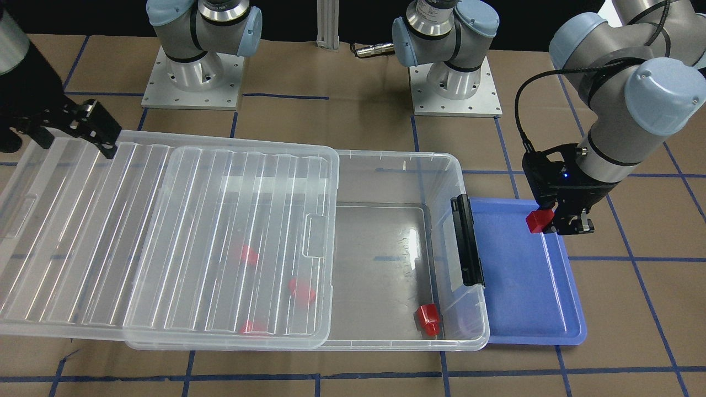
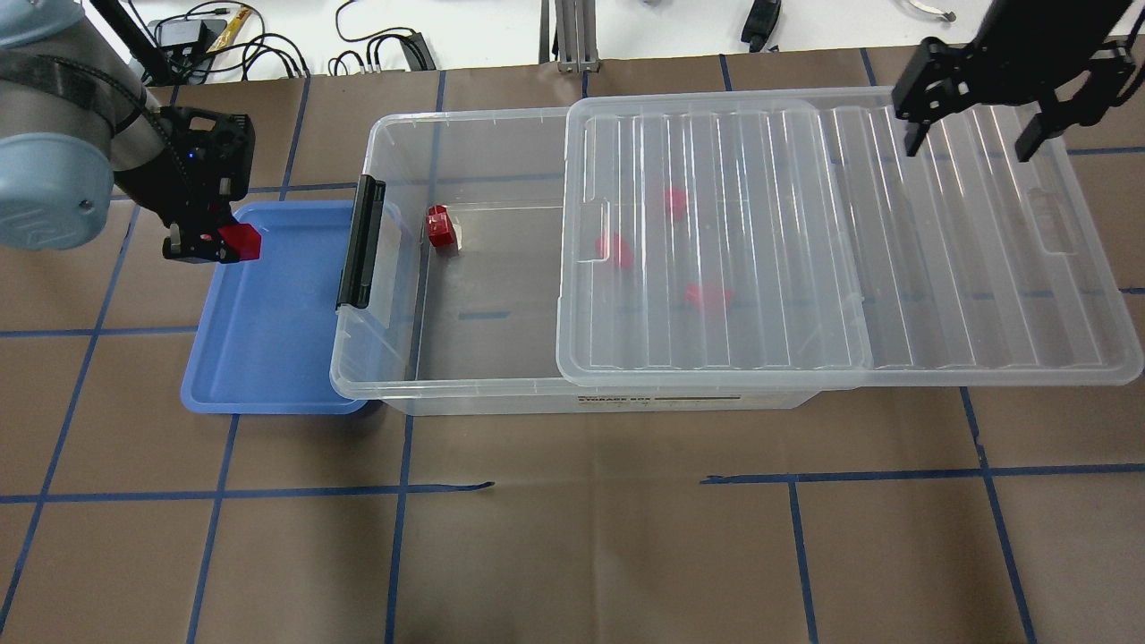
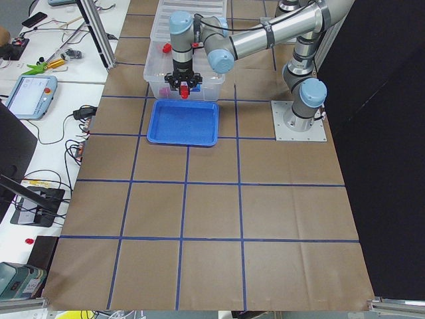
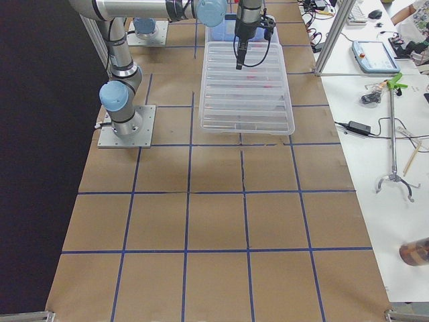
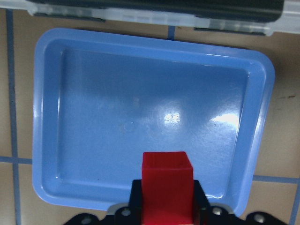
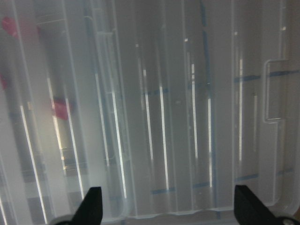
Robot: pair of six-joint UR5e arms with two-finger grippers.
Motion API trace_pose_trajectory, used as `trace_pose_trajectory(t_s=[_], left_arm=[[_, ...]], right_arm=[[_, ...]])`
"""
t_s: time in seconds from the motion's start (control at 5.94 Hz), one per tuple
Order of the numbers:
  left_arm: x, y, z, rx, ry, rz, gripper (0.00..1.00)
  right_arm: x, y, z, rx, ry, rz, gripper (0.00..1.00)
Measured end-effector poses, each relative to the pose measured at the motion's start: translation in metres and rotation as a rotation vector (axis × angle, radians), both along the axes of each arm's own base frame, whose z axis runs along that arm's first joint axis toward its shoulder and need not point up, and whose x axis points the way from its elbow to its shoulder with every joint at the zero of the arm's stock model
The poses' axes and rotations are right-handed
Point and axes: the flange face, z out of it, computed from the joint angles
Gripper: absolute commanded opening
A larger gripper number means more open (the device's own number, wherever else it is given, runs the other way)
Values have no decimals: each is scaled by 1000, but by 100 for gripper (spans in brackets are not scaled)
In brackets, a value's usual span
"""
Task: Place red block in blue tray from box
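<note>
My left gripper (image 2: 210, 246) is shut on a red block (image 2: 240, 241) and holds it above the far end of the blue tray (image 2: 268, 358), which has nothing in it. The wrist view shows the block (image 5: 167, 185) between the fingers over the tray (image 5: 47, 117). The box (image 2: 465, 376) lies beside the tray with its ribbed lid (image 2: 894, 268) slid partly off. One red block (image 2: 439, 225) lies in the uncovered end; three more (image 2: 615, 250) show blurred under the lid. My right gripper (image 2: 975, 143) is open over the lid's far edge.
The black latch (image 2: 358, 241) sits on the box end next to the tray. The brown table surface (image 2: 572, 537) has blue tape lines. Both arm bases (image 1: 193, 82) stand at the robot's side of the table.
</note>
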Motion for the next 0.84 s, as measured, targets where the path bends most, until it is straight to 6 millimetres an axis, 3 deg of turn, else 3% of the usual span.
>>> trace_pose_trajectory(t_s=[0.34,0.51,0.67,0.84], left_arm=[[9,5,-86,17,52,7,11],[7,6,-118,18,58,-4,16],[6,5,-137,19,61,-14,19],[6,3,-145,16,61,-17,80]], right_arm=[[-108,-2,-18,27,19,21,100],[-156,-7,-35,37,41,25,100],[-196,-12,-61,49,47,15,100],[-221,-12,-90,57,49,2,100]])
